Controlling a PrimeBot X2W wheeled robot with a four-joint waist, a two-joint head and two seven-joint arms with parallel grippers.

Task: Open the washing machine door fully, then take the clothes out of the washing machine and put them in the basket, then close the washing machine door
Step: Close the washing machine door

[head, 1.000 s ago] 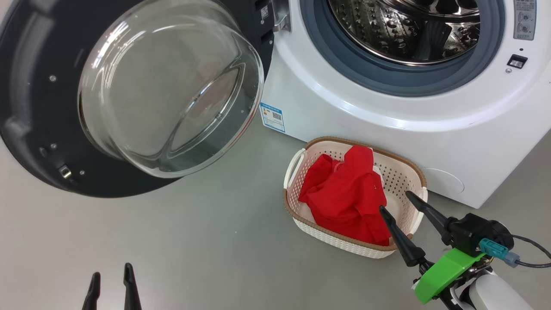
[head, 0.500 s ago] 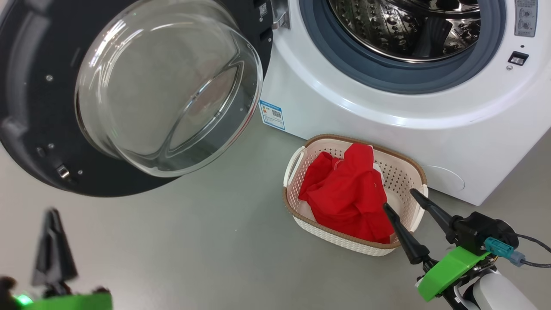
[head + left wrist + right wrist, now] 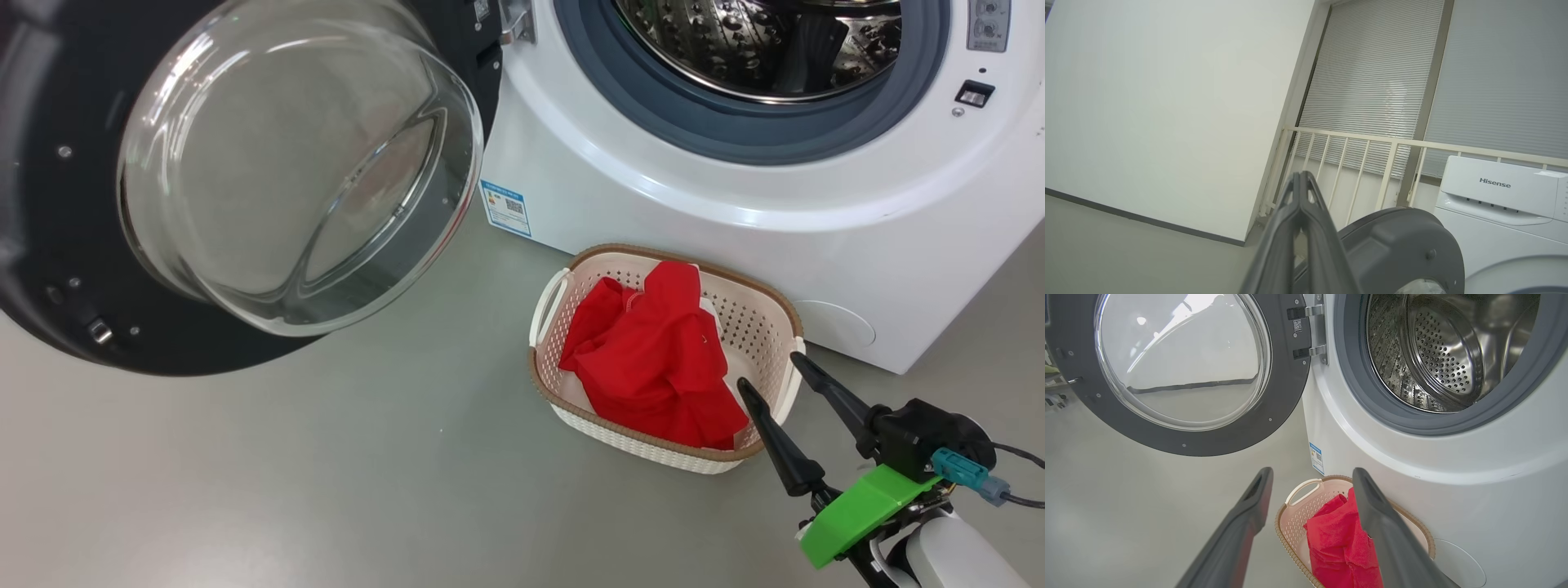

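red clothes (image 3: pixel 653 359) lay in the basket (image 3: pixel 653 453), right of the wide-open washing machine door (image 3: pixel 49 245). right hand (image 3: pixel 770 369) hung released near the basket; left hand (image 3: pixel 1301 179) was clenched on nothing. closing step seemed next: push the door shut.

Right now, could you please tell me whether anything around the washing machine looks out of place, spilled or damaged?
Nothing stands out. The washing machine door hangs wide open and looks intact, the drum looks empty, and the clothes lie bundled inside the basket, which stands upright beside the washing machine.
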